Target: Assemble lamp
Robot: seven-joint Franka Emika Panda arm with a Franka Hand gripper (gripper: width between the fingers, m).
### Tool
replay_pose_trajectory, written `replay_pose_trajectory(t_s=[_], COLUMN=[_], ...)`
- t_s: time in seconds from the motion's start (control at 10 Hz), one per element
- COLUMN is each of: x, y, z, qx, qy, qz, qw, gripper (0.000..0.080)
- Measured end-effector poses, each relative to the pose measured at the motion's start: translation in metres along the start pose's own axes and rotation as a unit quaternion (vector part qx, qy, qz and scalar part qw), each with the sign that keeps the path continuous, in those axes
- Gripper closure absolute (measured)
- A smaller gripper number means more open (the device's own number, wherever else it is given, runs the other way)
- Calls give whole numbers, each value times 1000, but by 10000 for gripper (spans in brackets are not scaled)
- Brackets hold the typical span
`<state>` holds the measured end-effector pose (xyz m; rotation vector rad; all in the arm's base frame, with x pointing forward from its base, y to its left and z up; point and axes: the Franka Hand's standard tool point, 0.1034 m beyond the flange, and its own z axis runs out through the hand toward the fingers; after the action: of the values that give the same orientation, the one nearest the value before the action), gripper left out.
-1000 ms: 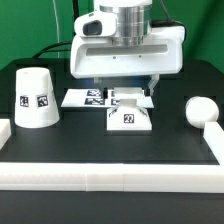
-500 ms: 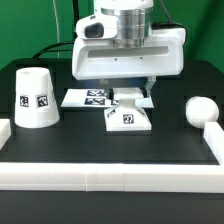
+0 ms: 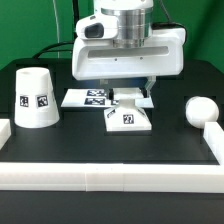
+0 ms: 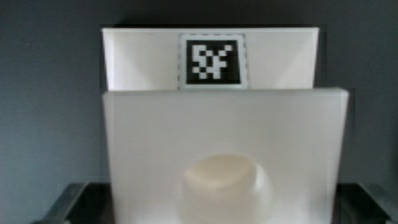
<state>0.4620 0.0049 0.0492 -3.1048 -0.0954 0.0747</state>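
Only the wrist view shows the round socket [image 4: 226,180] in the base [image 4: 160,130], directly beneath the gripper [image 3: 128,88]. The base is white, square and tagged. The gripper is about two-thirds open, closed on the base.

The table [image 3: 60,145] has a matte black top. White rails [image 3: 110,178] border it at the front and at the exterior view's right. Behind it hangs a green backdrop [image 3: 35,30]. The light is soft and even.

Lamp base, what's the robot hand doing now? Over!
Gripper low over base, gripping it. Shade, bulb off to the sides, untouched. Marker board just behind base.
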Motion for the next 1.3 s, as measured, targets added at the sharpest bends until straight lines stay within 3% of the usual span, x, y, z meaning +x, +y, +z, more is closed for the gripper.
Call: replay_pose_trajectory(t_s=[0.6,1.0,1.3], x=[74,139,168], y=[-16,-42,-55], z=[-4,-7,-9], qx=[4,13,17], qy=[29,47,56], qz=[-14,-4,2], qw=[999,999,998], gripper=[265,265,265])
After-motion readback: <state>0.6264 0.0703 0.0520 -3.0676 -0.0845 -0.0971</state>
